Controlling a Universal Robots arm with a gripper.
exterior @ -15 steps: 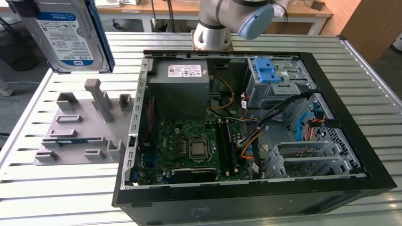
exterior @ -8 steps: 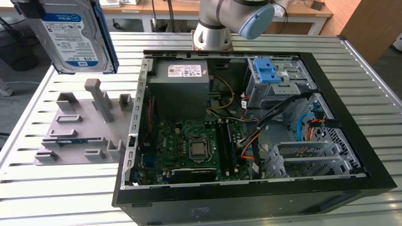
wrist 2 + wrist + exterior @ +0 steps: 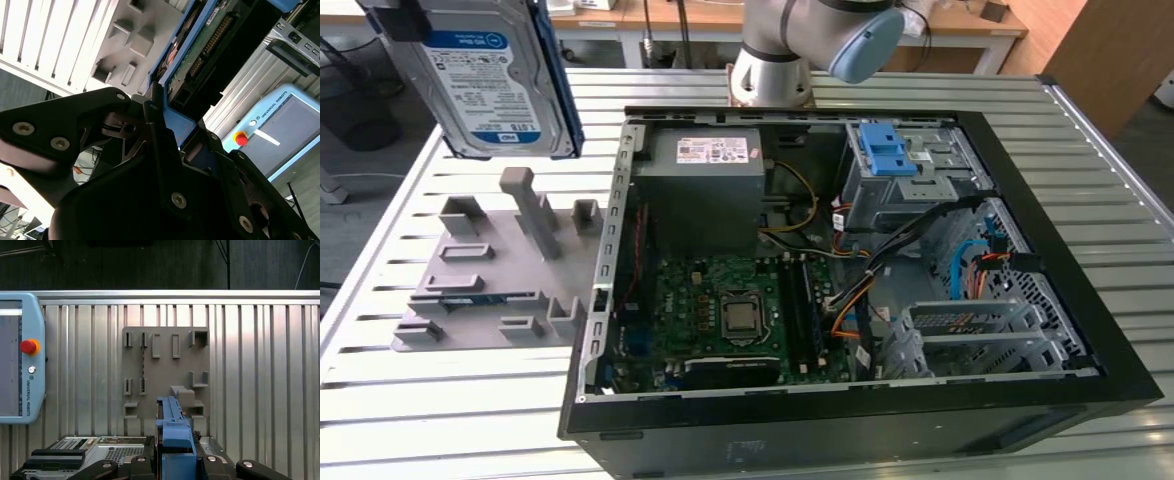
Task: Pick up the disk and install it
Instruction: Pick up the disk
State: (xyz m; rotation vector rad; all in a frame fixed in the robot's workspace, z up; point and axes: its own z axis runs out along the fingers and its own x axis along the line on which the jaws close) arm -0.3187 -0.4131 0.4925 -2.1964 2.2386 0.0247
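The disk (image 3: 494,80) is being held clamped between the fingers of the gripper (image 3: 175,461), raised above the grey fixture plate (image 3: 480,290) beside the open computer case (image 3: 854,430). Pickup is judged done, installation not yet.

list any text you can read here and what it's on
disk label: a brand mark, the rest too small to read
power-supply box sticker: too small to read
teach pendant: only a maker's mark by its red button
grey fixture: no text
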